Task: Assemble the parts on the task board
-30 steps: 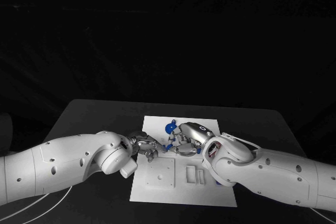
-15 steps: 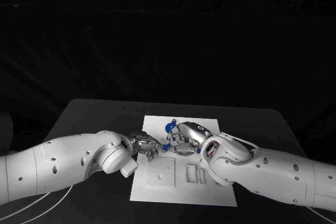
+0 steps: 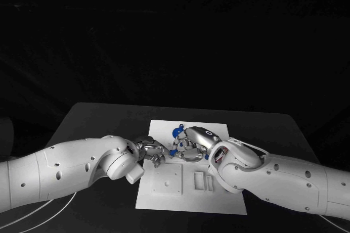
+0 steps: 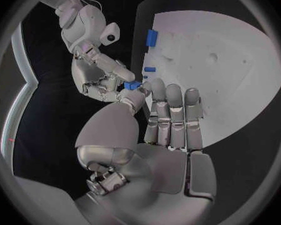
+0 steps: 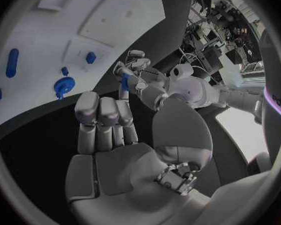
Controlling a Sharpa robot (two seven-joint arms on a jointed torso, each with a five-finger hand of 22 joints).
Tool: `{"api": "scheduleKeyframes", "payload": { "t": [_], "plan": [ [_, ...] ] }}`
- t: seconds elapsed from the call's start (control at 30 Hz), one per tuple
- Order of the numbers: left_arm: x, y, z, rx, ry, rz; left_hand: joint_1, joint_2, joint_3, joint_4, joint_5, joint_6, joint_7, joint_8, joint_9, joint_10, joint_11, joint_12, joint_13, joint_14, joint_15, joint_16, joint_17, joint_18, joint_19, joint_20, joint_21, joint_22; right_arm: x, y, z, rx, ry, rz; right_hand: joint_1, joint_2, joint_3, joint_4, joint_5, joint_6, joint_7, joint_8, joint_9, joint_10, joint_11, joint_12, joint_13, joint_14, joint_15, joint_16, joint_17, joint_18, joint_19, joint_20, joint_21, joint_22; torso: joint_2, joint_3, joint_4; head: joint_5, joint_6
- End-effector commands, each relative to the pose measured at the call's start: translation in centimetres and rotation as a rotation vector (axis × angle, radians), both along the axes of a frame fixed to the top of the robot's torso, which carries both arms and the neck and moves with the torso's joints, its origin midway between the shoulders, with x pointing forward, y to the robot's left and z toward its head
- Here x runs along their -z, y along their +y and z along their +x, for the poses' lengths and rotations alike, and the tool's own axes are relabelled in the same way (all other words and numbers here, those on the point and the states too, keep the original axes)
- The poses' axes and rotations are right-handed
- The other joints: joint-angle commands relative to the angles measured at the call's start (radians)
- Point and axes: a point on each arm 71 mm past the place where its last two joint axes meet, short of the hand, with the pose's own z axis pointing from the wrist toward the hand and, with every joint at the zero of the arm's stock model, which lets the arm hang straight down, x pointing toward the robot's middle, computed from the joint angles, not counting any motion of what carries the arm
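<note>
The white task board (image 3: 191,202) lies in the middle of the black table. Both hands meet above its far-left part. A small blue part (image 3: 172,152) sits between them. My left hand (image 3: 150,153) pinches it at the thumb tip, and my right hand (image 3: 194,145) holds it from the other side. In the left wrist view the blue part (image 4: 131,85) rests at my left thumb tip with a right-hand finger (image 4: 115,73) on it. In the right wrist view the same part (image 5: 124,82) sits at my right thumb tip.
A blue gear-shaped part (image 3: 177,133) stands on the board behind the hands, the gear (image 5: 63,85) lying beside a long blue piece (image 5: 12,62) and a small blue piece (image 5: 91,57). Another blue piece (image 4: 152,36) lies near the board's edge. Recessed slots (image 3: 203,181) sit in the board's front half.
Almost nothing has moved. My right hand has edged slightly left, closer to the left hand, with the blue part still between them.
</note>
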Motion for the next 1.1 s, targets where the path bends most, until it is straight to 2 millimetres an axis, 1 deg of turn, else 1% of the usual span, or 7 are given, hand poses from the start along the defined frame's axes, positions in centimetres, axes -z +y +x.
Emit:
{"api": "scheduleKeyframes", "payload": {
  "t": [0.03,0.27,0.4,0.47,0.73,0.9,1.1],
  "plan": [
    [-0.2,0.0,0.2,0.002,-0.007,-0.021,-0.007,0.0,0.005,-0.002,0.004,-0.003,0.002,0.003,-0.002,0.002,0.003,-0.005,0.002,0.006,0.003,-0.004,0.001,-0.011,0.005,-0.093,-0.005,0.001,0.1,0.0,-0.1,-0.014,-0.006,-0.003,0.008,0.0,0.005,-0.001,-0.005,0.008,0.001,0.003,0.002,0.006,-0.001,0.006,0.01,0.003,-0.007,0.004,0.0,0.1,0.003,-0.003,0.005,0.014,-0.001,0.0003,-0.0002,0.0,0.0],
    [-0.1,1.4,0.6,-0.042,-0.003,-0.025,-0.008,-0.002,0.009,-0.006,0.003,-0.007,0.003,0.003,-0.004,0.002,0.004,-0.006,0.002,0.006,0.003,-0.005,0.002,-0.012,0.005,-0.093,-0.005,0.003,0.3,-1.0,0.4,0.011,-0.007,-0.016,0.008,0.0,0.006,-0.001,-0.005,0.008,0.001,0.003,0.002,0.006,-0.001,0.006,0.01,0.003,-0.007,0.004,0.0,0.1,0.003,-0.003,0.005,0.014,-0.001,0.0003,-0.0004,-0.001,0.002],
    [-0.1,1.6,0.6,-0.052,0.002,-0.032,-0.029,-0.012,0.007,-0.006,-0.034,-0.01,0.004,0.005,-0.008,0.002,0.005,-0.007,0.003,0.006,0.004,-0.006,0.003,-0.012,0.007,-0.092,-0.008,0.006,0.3,-1.2,0.5,0.016,-0.008,-0.018,0.009,-0.001,0.006,-0.001,-0.005,0.008,0.001,0.003,0.002,0.006,-0.001,0.006,0.011,0.003,-0.007,0.004,0.0,0.1,0.003,-0.003,0.005,0.014,-0.001,-0.0002,-0.0003,-0.001,0.001],
    [-0.1,1.7,0.6,-0.052,0.003,-0.034,-0.039,-0.02,0.002,-0.005,-0.04,-0.013,0.005,0.006,-0.009,0.002,0.005,-0.007,0.004,0.005,0.004,-0.006,0.004,-0.012,0.007,-0.092,-0.009,0.007,0.3,-1.2,0.6,0.017,-0.008,-0.018,0.009,-0.001,0.006,-0.001,-0.005,0.008,0.001,0.003,0.002,0.006,-0.001,0.006,0.011,0.003,-0.007,0.004,0.0,0.1,0.003,-0.003,0.005,0.014,-0.001,0.0003,0.0004,-0.001,0.001],
    [-0.1,1.5,0.5,-0.051,0.014,-0.059,-0.046,-0.03,-0.002,-0.008,-0.041,-0.021,0.007,0.004,-0.01,-0.001,0.008,-0.009,0.005,0.002,0.005,-0.007,0.005,-0.012,0.005,-0.092,-0.011,0.008,0.4,-1.2,0.7,0.02,-0.009,-0.02,0.009,-0.001,0.006,-0.001,-0.005,0.008,0.001,0.003,0.002,0.006,-0.001,0.006,0.011,0.003,-0.008,0.004,0.0,0.1,0.003,-0.004,0.005,0.014,0.0,0.0,0.0008,0.0,0.002],
    [-0.2,1.1,0.3,-0.04,0.018,-0.065,-0.062,-0.054,-0.015,-0.011,-0.041,-0.022,0.008,0.007,-0.01,-0.002,0.008,-0.009,0.006,0.001,0.006,-0.007,0.006,-0.012,0.004,-0.091,-0.013,0.01,0.4,-1.0,0.7,0.018,-0.009,-0.019,0.009,-0.001,0.006,-0.001,-0.005,0.008,0.001,0.003,0.002,0.007,-0.001,0.007,0.011,0.003,-0.008,0.004,0.0,0.1,0.003,-0.004,0.005,0.014,0.0,0.0004,0.0,0.002,0.001],
    [-0.2,0.9,0.3,-0.03,0.021,-0.068,-0.06,-0.064,-0.034,-0.039,-0.041,-0.023,0.006,0.011,-0.01,-0.003,0.007,-0.01,0.008,-0.001,0.005,-0.006,0.008,-0.009,0.004,-0.092,-0.016,0.012,0.4,-0.8,0.7,0.014,-0.011,-0.015,0.009,-0.001,0.006,-0.001,-0.005,0.008,0.001,0.003,0.002,0.006,-0.001,0.006,0.01,0.003,-0.008,0.004,0.0,0.1,0.004,-0.004,0.005,0.014,0.0,0.0008,-0.0008,0.001,0.0]
  ]
}}
